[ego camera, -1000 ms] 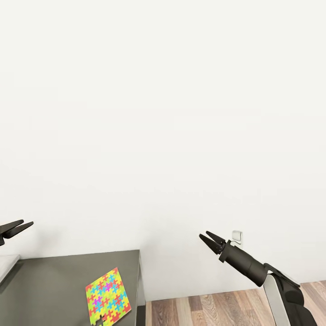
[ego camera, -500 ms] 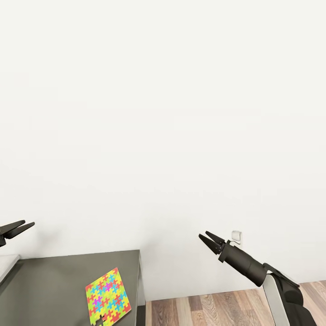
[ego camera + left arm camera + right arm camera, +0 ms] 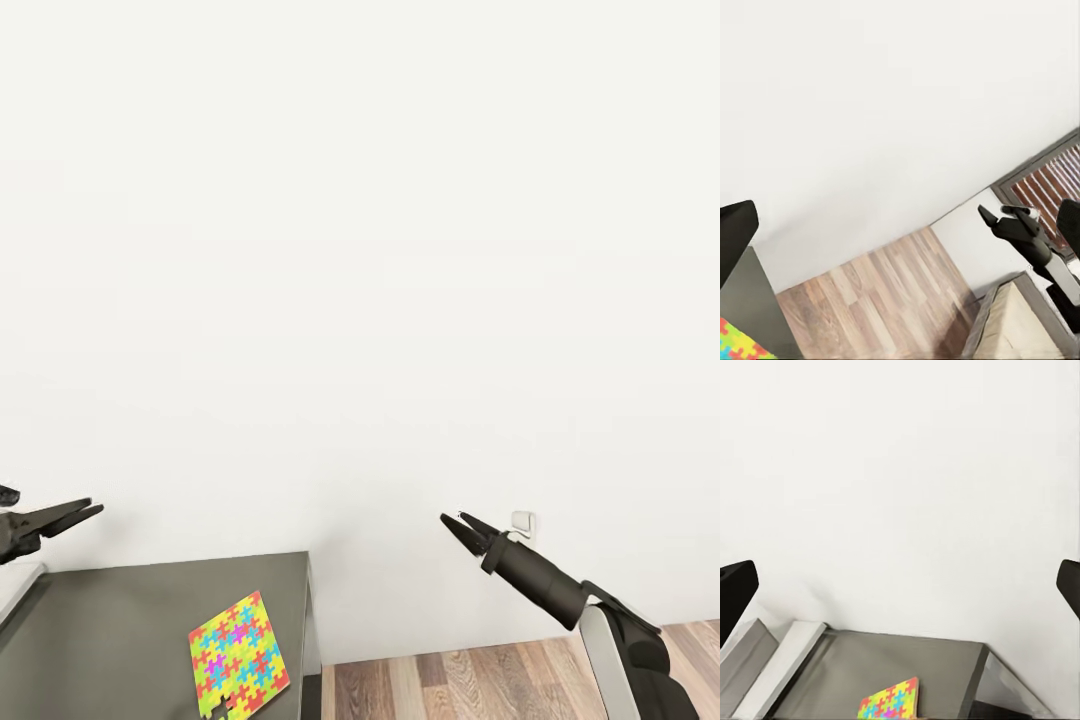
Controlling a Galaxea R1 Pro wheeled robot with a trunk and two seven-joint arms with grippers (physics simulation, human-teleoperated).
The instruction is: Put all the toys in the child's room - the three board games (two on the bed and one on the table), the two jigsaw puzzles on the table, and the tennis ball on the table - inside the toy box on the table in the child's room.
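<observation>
Nearest in the head view, at the bottom edge, the multicoloured jigsaw puzzle [image 3: 240,656] lies flat on a dark grey desk [image 3: 120,630], close to the desk's right-hand end and a little tilted; it sits in the same spot as a second ago. The right wrist view shows the same puzzle [image 3: 889,700] on that desk [image 3: 870,667], with a pale grey slanting edge [image 3: 772,667] beside the desk on its far-left side, which I cannot identify. To the right of the desk a strip of wood-plank floor [image 3: 470,680] runs to the wall. Above the floor the right gripper [image 3: 452,521] hangs in the air on its dark arm, holding nothing; its fingers still stand apart, as they did a second ago, so it is open. In the left wrist view this gripper [image 3: 988,214] appears across the room with the fingers likewise spread apart. At the left edge of the head view the left gripper [image 3: 88,509] has slid a little to the right and lower since the earlier frame, and its two fingers stand wide apart, empty. Just behind the right gripper a small white piece of its arm shows. Farthest back, the plain white wall [image 3: 360,250] takes up most of the view.
</observation>
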